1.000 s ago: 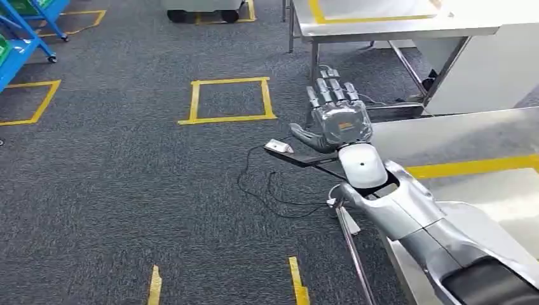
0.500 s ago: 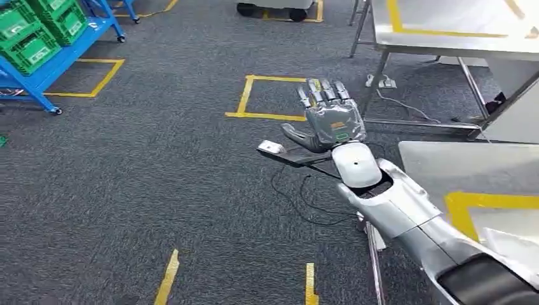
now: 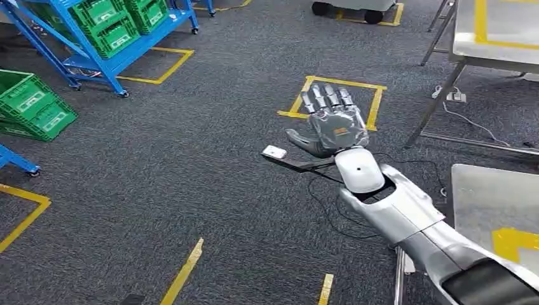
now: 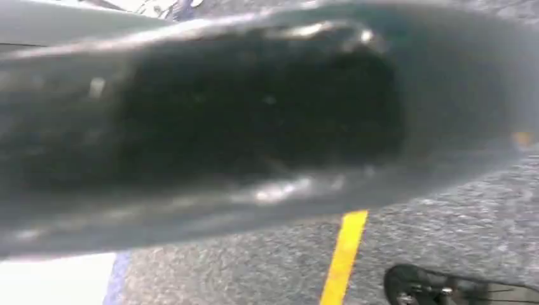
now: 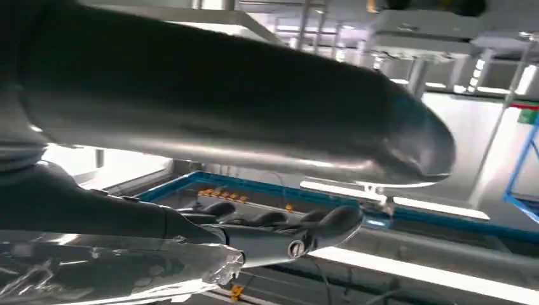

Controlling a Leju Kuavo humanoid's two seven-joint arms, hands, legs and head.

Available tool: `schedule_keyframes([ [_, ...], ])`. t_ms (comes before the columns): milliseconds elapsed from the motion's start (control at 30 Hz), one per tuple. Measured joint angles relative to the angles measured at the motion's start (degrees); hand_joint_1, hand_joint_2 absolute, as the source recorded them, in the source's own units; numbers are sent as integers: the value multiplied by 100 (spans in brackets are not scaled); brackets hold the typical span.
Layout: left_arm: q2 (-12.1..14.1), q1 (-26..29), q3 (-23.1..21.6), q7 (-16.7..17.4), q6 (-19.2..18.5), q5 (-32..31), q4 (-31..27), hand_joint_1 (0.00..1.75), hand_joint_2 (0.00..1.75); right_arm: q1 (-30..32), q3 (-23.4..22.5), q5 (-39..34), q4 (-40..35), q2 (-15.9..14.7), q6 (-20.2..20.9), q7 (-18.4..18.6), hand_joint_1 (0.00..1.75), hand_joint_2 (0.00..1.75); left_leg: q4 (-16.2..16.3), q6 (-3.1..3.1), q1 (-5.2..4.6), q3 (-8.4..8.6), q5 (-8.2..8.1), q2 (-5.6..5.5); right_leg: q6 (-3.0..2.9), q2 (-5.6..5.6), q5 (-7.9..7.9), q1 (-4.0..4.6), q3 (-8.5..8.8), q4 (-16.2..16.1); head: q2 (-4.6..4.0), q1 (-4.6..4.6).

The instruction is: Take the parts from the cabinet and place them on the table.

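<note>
My right hand [image 3: 334, 124] is stretched out over the carpet at mid-height, seen from its back, with the fingers straight and apart and nothing in it. In the right wrist view its dark fingers [image 5: 273, 222] lie extended under a thick grey blurred thumb [image 5: 222, 108]. A blue rack [image 3: 95, 60] with green crates [image 3: 114, 28] stands at the far left; no loose parts can be made out in them. The left wrist view is a dark blur [image 4: 254, 114] above carpet, and the left hand's state cannot be read.
Two more green crates [image 3: 32, 105] sit on the floor at the left. One steel table corner [image 3: 489, 197] lies at the lower right and another table [image 3: 502, 32] at the top right. Yellow tape squares [image 3: 375, 105] and a black cable [image 3: 330, 216] mark the grey carpet.
The whole view has swung to the left: the tables slid off to the right and the blue rack with green crates came in. My right arm kept its pose.
</note>
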Motion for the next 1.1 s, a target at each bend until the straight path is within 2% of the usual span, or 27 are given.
schedule_keyframes([
  [33,-2,-24,0,0,2,-5,0,0,0,9,9,0,0,-2,0,13,0,0,369,-23,9,-176,-202,137,-23,-68,-12,13,3,0,0,0],
  [67,-2,-41,0,2,2,-9,-2,0,0,34,11,0,4,-7,0,31,0,0,826,-36,19,-393,-411,206,-37,-148,-22,26,5,2,0,-2],
  [100,-4,-46,0,0,4,-13,-4,0,0,66,15,0,11,-9,-2,39,0,0,1266,-44,27,-608,-572,240,-49,-233,-32,37,5,2,0,2],
  [133,-13,-38,0,0,4,-18,-13,0,0,98,24,0,15,-9,-4,48,0,0,1496,-45,32,-723,-614,245,-59,-306,-41,45,5,3,0,-4],
  [167,-19,-23,0,0,4,-20,-20,0,0,124,40,0,22,-9,-4,48,0,0,1450,-39,35,-695,-513,247,-68,-385,-53,56,15,3,0,0],
  [200,-19,-17,0,0,6,-22,-20,0,0,132,46,0,30,-9,-4,50,0,0,1167,-21,34,-552,-307,250,-65,-453,-66,67,22,3,0,-2],
  [233,-15,-16,0,0,9,-22,-20,0,0,130,46,0,33,-9,-4,55,0,0,705,7,25,-307,-54,281,-61,-523,-78,79,41,3,0,0],
  [267,-13,-18,0,0,13,-22,-20,0,0,126,46,0,33,-9,-6,57,0,0,222,55,-9,-33,168,434,-53,-583,-97,88,71,3,0,0],
  [300,-6,-23,0,2,15,-22,-20,0,0,129,46,0,33,-9,-9,57,0,0,-83,108,-86,136,160,806,-39,-643,-120,101,94,2,0,4],
  [333,-2,-38,0,0,22,-22,-22,0,0,129,44,0,35,-9,-13,57,0,0,-192,149,-163,185,117,893,-5,-706,-145,146,87,16,0,0],
  [433,-4,-36,0,0,28,-26,-22,0,0,199,46,0,42,-22,-17,55,0,0,-201,194,-154,159,110,666,53,-946,-182,155,143,-9,0,4],
  [467,-12,-21,0,0,28,-26,-22,0,0,222,42,0,26,-22,-20,44,0,0,-264,228,-87,218,139,583,108,-910,-254,142,101,21,0,-2],
  [500,-28,-10,0,-9,37,-20,-22,0,0,241,33,0,22,-26,-37,35,0,0,-270,241,-72,225,139,516,137,-557,-337,112,68,177,0,33],
  [533,-35,-16,0,-11,42,-20,-22,0,0,260,28,0,22,-35,-57,33,0,0,-270,277,-58,223,141,451,152,-346,-504,101,-84,509,2,50],
  [567,-37,-32,0,-15,46,-20,-22,0,0,304,22,0,22,-61,-68,28,0,0,-270,300,-49,223,143,368,172,-233,-703,83,-316,966,0,55],
  [600,-48,-34,0,-18,53,-20,-22,0,0,368,22,0,22,-81,-74,28,0,0,-270,310,-42,223,140,273,198,-178,-908,69,-596,1484,0,57],
  [633,-52,-27,0,-18,57,-20,-22,0,0,429,22,0,22,-83,-76,26,0,0,-269,309,-40,226,140,178,218,-173,-971,56,-793,1807,0,57],
  [667,-63,-16,0,-18,55,-20,-22,0,0,466,22,0,20,-83,-74,20,0,0,-266,308,-36,229,140,90,227,-173,-892,45,-862,1842,0,57],
  [700,-76,-9,0,-18,55,-20,-22,0,0,483,22,0,11,-83,-57,22,0,0,-261,303,-27,232,141,-4,234,-172,-681,34,-801,1625,0,59],
  [733,-85,-8,0,-18,55,-20,-22,0,0,482,11,0,-11,-90,-9,31,0,0,-255,290,-19,238,139,-98,237,-146,-384,16,-623,1194,0,61],
  [767,-94,-11,0,-18,55,-20,-22,0,0,479,9,0,-35,-90,9,33,0,0,-242,263,-8,247,132,-169,243,-54,-118,-8,-408,712,0,57],
  [800,-98,-13,0,-13,55,-20,-22,0,0,482,0,0,-63,-92,15,33,0,0,-226,229,2,244,116,-238,255,159,76,-45,-202,253,0,61],
  [833,-96,-22,0,-11,55,-20,-22,0,0,496,-15,0,-63,-118,11,31,0,0,-174,178,-24,199,105,-303,252,378,-19,-77,-59,85,0,59],
  [933,-96,23,0,-20,57,-22,-22,0,0,560,-13,0,-94,-120,-28,-7,0,0,-206,74,48,158,160,-501,159,195,-26,-14,-49,88,0,57],
  [967,-85,50,0,-20,57,-22,-22,0,0,562,-39,0,-98,-125,-28,-7,0,0,-201,41,39,147,153,-567,104,116,-1,-57,-27,45,0,61],
  [1033,-111,61,0,-22,50,-29,-26,0,0,560,-50,0,-144,-116,-26,-13,0,0,11,-4,4,57,-23,-72,33,13,12,-55,5,9,0,-15],
  [1100,-111,61,0,-22,50,-29,-26,0,0,560,-50,0,-144,-116,-26,-13,0,0,11,-4,4,57,-23,-72,33,13,12,-55,5,9,0,-15],
])
